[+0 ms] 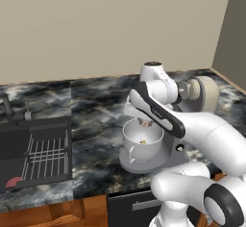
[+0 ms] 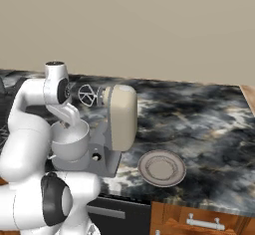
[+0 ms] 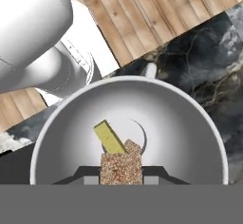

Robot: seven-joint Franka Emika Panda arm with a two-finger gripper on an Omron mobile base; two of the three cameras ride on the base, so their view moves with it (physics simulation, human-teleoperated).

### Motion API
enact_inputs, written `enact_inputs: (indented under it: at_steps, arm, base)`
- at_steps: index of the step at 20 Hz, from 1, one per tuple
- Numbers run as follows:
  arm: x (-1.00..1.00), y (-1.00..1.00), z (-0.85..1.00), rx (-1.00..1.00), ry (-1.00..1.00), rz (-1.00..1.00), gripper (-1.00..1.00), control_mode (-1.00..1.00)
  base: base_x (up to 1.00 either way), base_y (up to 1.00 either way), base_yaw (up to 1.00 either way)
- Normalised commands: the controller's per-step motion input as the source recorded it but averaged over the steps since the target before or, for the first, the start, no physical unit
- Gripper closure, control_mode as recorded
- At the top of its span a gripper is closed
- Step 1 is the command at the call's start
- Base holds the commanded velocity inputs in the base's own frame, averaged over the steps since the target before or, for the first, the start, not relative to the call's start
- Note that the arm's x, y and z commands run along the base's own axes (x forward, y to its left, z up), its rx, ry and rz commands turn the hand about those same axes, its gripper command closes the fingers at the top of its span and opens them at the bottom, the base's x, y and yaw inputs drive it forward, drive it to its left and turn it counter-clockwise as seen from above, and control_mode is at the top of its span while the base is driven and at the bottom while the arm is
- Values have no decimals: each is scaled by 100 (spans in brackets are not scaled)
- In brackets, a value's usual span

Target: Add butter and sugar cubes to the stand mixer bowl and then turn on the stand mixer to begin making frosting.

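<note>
From behind and to the left you look down on a dark marbled worktop that runs back to a plain beige wall. Your white arm rises from the lower right and bends over the stand mixer bowl, a light grey bowl on the stand mixer's light grey base. The end effector hangs just above the bowl's rim, and you can see something small and tan-speckled between its fingertips. A small yellowish piece, the butter, lies at the bottom of the bowl. The mixer's beige head shows behind the arm. To the left sits a dark sink with a wire rack inside.
</note>
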Motion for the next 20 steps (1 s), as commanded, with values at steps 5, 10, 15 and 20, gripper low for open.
enact_inputs:
  at_steps: [5, 10, 15, 20]
  arm:
    - [0, 0, -44, -4, -1, 4, 100, -100]
    - [0, 0, -38, -1, -1, 2, 100, -100]
    - [0, 0, -37, 0, 0, 3, 100, -100]
    - [1, 4, -38, -1, 0, 4, 100, -100]
  base:
    - [0, 0, 0]
    - [0, 0, 0]
    - [0, 0, 0]
    - [0, 0, 0]
